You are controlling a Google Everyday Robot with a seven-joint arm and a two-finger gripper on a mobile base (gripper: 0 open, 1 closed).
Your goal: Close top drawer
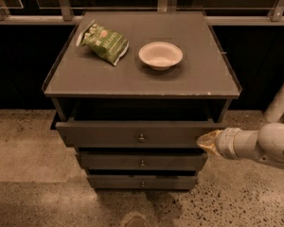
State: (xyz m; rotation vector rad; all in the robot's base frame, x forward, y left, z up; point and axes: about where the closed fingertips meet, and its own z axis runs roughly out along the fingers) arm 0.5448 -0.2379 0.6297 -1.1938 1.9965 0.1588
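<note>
Here the top drawer [109, 135] sticks partly out of the cabinet [189, 79], its knob [141, 138] facing forward. The gripper [207, 140] sits at the cabinet's front right, by the drawer front's end, its fingers seemingly pressed together into one point. On the cabinet's top lie a green bag [105, 42] and a bowl [160, 56].

Bag [105, 42] left of bowl [160, 55] on cabinet top [132, 82]; jaws at right end of top drawer [109, 134].

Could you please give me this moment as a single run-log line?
top drawer: partly open | gripper: at its front's right end | cabinet top: green bag, white bowl
</note>
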